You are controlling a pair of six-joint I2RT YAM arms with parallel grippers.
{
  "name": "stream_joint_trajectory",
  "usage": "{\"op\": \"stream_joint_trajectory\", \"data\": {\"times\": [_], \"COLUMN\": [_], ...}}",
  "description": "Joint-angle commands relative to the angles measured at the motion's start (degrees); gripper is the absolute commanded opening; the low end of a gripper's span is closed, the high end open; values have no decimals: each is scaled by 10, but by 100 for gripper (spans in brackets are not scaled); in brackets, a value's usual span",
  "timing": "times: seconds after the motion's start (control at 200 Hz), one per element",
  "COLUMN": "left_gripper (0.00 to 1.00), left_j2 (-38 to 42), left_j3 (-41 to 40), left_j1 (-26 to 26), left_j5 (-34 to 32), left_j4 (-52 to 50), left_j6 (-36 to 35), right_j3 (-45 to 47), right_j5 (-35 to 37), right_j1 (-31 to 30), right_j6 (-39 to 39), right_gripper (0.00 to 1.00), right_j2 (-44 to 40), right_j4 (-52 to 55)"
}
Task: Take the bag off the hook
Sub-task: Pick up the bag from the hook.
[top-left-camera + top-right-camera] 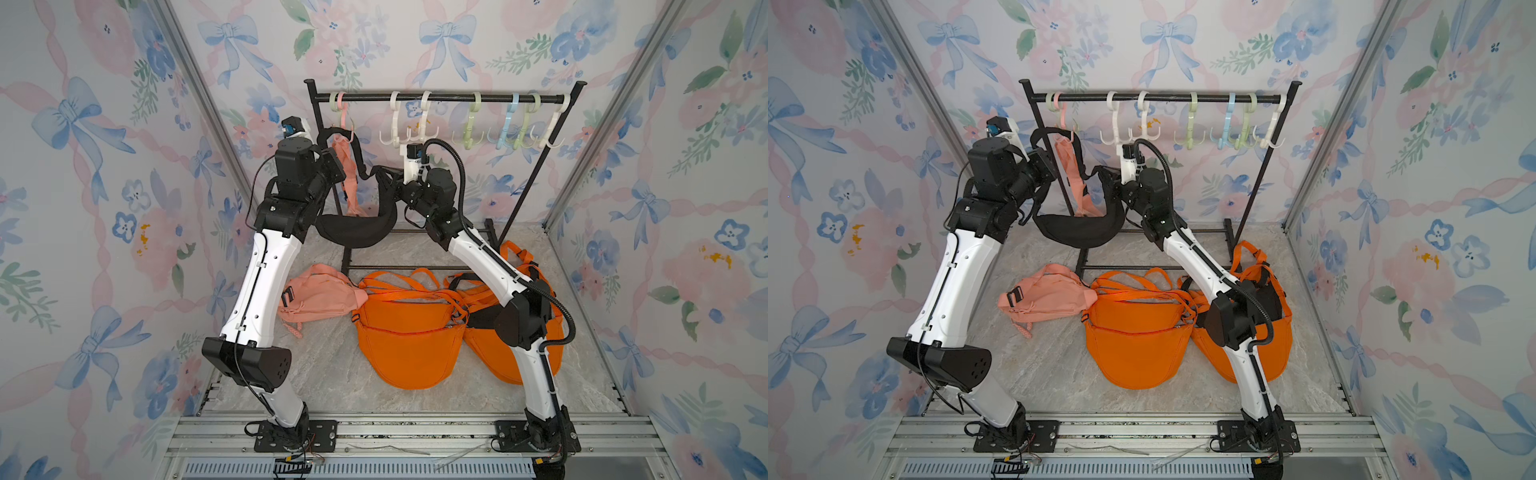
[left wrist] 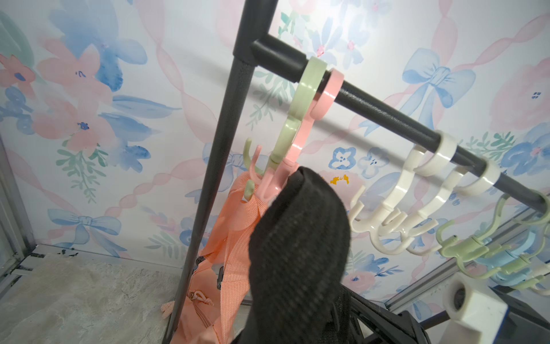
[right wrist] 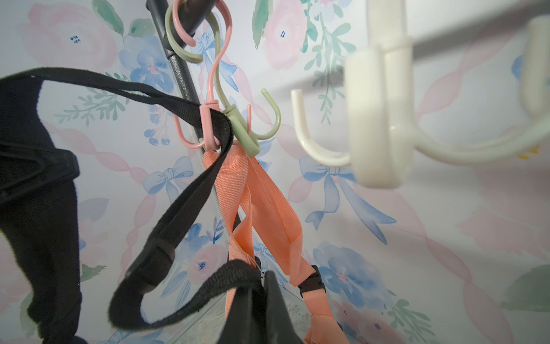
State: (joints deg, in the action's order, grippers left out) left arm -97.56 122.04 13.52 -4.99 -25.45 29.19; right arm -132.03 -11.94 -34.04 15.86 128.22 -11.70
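A black bag sags in the air between my two arms in both top views. Its black strap is still looped over the pink hook at the rail's left end. My left gripper sits just below that hook and is shut on the strap, which hides its fingers in the left wrist view. My right gripper is shut on the strap's other side, right of the hook and lower. A salmon bag hangs behind from the neighbouring green hook.
The black rail carries several more white, green and blue hooks. On the floor lie a salmon bag and two orange bags. The rack's left post stands close beside my left gripper.
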Motion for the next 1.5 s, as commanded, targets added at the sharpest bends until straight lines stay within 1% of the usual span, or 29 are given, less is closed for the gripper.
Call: {"op": "stream_joint_trajectory", "data": {"times": [0.0, 0.115, 0.185, 0.36, 0.47, 0.71, 0.9, 1.08, 1.185, 1.31, 1.34, 1.36, 1.425, 1.495], "left_gripper": [0, 0, 0, 0, 0, 0, 0, 0, 0, 0, 0, 0, 0, 0], "left_j2": [-19, -31, -40, -60, -68, -85, -92, -83, -61, -8, 7, 20, 58, 101], "left_j3": [26, 48, 65, 105, 126, 164, 184, 180, 159, 94, 72, 56, 3, -57], "left_j1": [10, 17, 21, 44, 59, 93, 101, 103, 103, 103, 103, 102, 103, 102], "left_j5": [25, 35, 53, 83, 103, 148, 155, 166, 152, 96, 77, 65, 24, -22], "left_j4": [1, 1, 1, 1, 1, 1, 1, 0, 0, 0, 1, 0, 1, 1], "left_j6": [-3, -7, -11, -33, -45, -74, -81, -82, -86, -96, -100, -102, -108, -113], "right_j3": [25, 54, 57, 65, 102, 206, 245, 286, 313, 356, 370, 378, 410, 439], "right_j5": [10, 17, 24, 28, 35, 74, 96, 109, 103, 93, 94, 96, 108, 126], "right_j1": [7, 13, 19, 39, 49, 62, 65, 68, 68, 63, 59, 56, 39, 10], "right_j6": [-4, 3, 11, 54, 70, 62, 47, 42, 45, 45, 37, 30, 3, -47], "right_gripper": [0, 0, 0, 0, 0, 0, 0, 0, 0, 0, 0, 0, 0, 0], "right_j2": [-51, -71, -77, -90, -113, -185, -225, -260, -285, -326, -331, -352, -382, -412], "right_j4": [-52, -73, -67, -68, -94, -157, -167, -182, -184, -174, -171, -168, -157, -136]}}
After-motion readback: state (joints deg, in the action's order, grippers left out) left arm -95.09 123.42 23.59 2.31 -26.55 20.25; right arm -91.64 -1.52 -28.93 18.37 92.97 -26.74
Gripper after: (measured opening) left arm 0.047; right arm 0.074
